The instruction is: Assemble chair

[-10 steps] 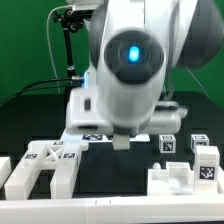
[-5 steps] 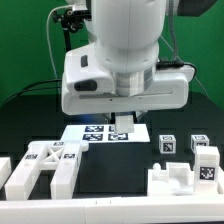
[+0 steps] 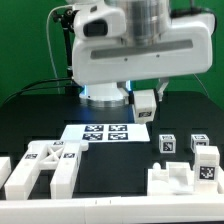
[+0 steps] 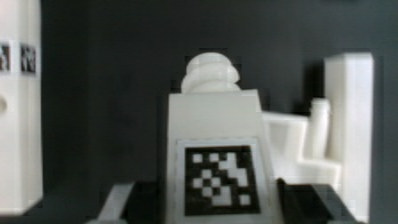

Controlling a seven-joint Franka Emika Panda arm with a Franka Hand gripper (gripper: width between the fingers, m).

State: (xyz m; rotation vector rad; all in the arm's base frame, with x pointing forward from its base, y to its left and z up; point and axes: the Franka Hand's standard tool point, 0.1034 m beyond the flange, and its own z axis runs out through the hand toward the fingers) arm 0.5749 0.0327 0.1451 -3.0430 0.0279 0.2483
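My gripper (image 3: 145, 98) is shut on a white chair part (image 3: 146, 108) and holds it in the air above the marker board (image 3: 104, 132). In the wrist view the part (image 4: 217, 120) stands between the dark fingers (image 4: 135, 200), with a square tag on its face and a rounded knob on its far end; the gripper (image 4: 217, 196) clamps its near end. Two white frame pieces (image 3: 42, 166) lie at the front on the exterior view's left. A white blocky piece (image 3: 170, 180) lies at the front right.
Small white tagged blocks (image 3: 168, 145) (image 3: 198, 142) (image 3: 207, 162) stand on the exterior view's right. The black table (image 3: 120, 165) has white edging in front. A camera stand (image 3: 66, 40) rises at the back left. White parts show at both sides of the wrist view (image 4: 349, 110).
The arm has risen and swung to the exterior view's right, lifting the white part from near the table to well above the marker board. The loose parts have not moved.
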